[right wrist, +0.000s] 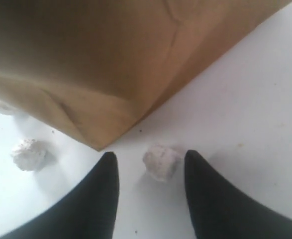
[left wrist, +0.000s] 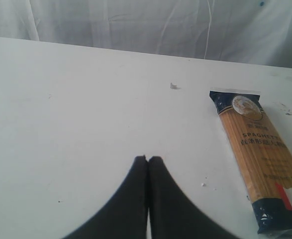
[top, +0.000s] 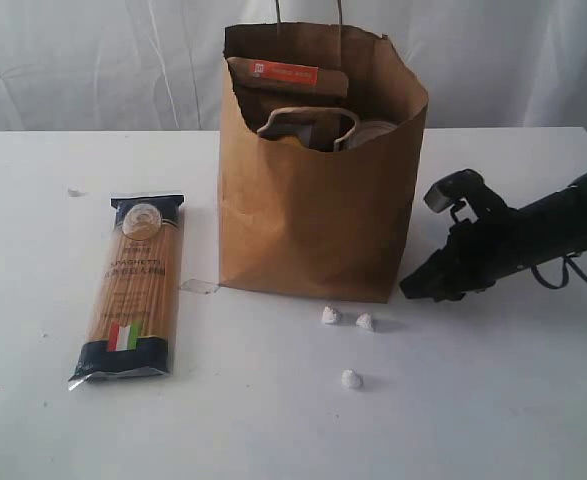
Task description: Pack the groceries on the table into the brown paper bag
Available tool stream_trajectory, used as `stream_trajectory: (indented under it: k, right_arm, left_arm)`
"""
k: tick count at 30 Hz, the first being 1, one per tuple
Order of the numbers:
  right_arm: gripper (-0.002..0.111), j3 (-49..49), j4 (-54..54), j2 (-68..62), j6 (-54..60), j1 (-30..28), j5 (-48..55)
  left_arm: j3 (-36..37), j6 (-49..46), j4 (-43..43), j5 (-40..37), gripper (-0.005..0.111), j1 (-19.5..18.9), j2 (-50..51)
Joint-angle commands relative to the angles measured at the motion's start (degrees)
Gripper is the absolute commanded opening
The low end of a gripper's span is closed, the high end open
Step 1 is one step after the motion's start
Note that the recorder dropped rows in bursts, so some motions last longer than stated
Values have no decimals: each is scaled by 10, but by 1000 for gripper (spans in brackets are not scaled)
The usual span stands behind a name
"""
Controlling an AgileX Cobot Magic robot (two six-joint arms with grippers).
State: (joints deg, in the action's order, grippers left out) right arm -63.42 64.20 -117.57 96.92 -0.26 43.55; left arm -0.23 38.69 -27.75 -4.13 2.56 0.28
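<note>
The brown paper bag [top: 313, 200] stands upright mid-table. A brown pouch with an orange label [top: 286, 75] and a round lid [top: 371, 132] show inside its mouth. The spaghetti packet [top: 133, 290] lies flat on the table [top: 493, 400] left of the bag, and also appears in the left wrist view [left wrist: 260, 154]. My left gripper [left wrist: 147, 158] is shut and empty above bare tabletop, outside the exterior view. My right gripper [top: 413, 288] sits low by the bag's right bottom corner [right wrist: 111, 64]. It [right wrist: 150, 155] is open, with a small white lump [right wrist: 160, 162] between its tips, untouched.
Three small white crumpled lumps lie in front of the bag [top: 331, 316] [top: 364, 322] [top: 350, 379]; a second one shows in the right wrist view [right wrist: 29, 153]. A tiny scrap [top: 74, 192] lies beyond the spaghetti. White curtain behind the table.
</note>
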Motion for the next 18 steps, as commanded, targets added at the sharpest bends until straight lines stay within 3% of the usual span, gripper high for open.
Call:
stream_trajectory:
  k: [1,9,18]
  right_arm:
    - [26,2,6,-2,7,-2,1]
    - [0,2,3,-2,6,-2,11]
    - [0,2,-6,1,-74,-3,13]
  left_arm:
    - [2,0,-1,-2,0,-1,-3]
    - [2,0,-1,-2,0,-1,-3]
    - [2,0,-1,-2,0,-1,-3]
